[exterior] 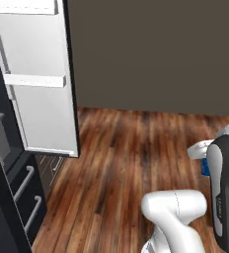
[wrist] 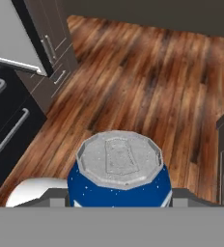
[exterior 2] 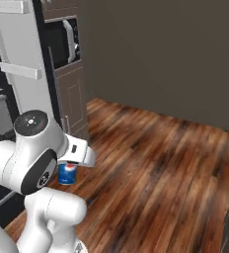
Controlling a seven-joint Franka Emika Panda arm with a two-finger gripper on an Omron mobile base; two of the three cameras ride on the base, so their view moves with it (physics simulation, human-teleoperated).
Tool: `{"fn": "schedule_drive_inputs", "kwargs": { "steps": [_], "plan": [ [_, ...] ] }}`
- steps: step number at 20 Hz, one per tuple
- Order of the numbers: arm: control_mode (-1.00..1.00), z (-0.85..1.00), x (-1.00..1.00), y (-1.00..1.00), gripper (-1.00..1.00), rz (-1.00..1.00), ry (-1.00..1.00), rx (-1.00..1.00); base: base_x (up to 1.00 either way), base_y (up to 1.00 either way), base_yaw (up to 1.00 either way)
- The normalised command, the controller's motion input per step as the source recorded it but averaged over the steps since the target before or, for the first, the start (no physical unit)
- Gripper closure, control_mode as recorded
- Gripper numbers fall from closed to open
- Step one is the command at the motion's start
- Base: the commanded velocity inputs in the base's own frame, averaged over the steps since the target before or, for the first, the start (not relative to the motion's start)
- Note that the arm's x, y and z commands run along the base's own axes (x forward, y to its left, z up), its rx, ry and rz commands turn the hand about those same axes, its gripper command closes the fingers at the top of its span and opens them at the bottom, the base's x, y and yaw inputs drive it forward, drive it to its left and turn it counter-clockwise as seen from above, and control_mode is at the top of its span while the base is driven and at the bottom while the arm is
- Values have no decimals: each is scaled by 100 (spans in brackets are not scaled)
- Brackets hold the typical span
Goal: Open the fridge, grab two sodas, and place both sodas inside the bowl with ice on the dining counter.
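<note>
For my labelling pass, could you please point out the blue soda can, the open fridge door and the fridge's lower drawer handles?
blue soda can [wrist: 119, 185]: hand view, its blue side wall.
fridge door [exterior: 42, 111]: left base view, pale inner panel.
drawer handles [exterior: 23, 182]: left base view, upper grey bar.

One blue soda can, one fridge (two drawer handles)

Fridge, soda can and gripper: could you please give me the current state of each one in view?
fridge door: swung open, inner shelves showing
fridge drawers: closed
blue soda can: upright, carried in the gripper above the wood floor
gripper: shut on the blue soda can
</note>
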Motion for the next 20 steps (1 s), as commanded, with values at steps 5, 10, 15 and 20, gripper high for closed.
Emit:
{"fn": "schedule_drive_inputs", "kwargs": {
  "steps": [5, 10, 15, 20],
  "plan": [
    [100, 0, 0, 0, 100, 0, 0, 0, -80, -28, -41],
    [100, 0, 0, 0, 100, 0, 0, 0, -87, -22, -39],
    [100, 0, 0, 0, 100, 0, 0, 0, -92, -21, -37],
    [100, 0, 0, 0, 100, 0, 0, 0, -93, -27, -34]
  ]
}}
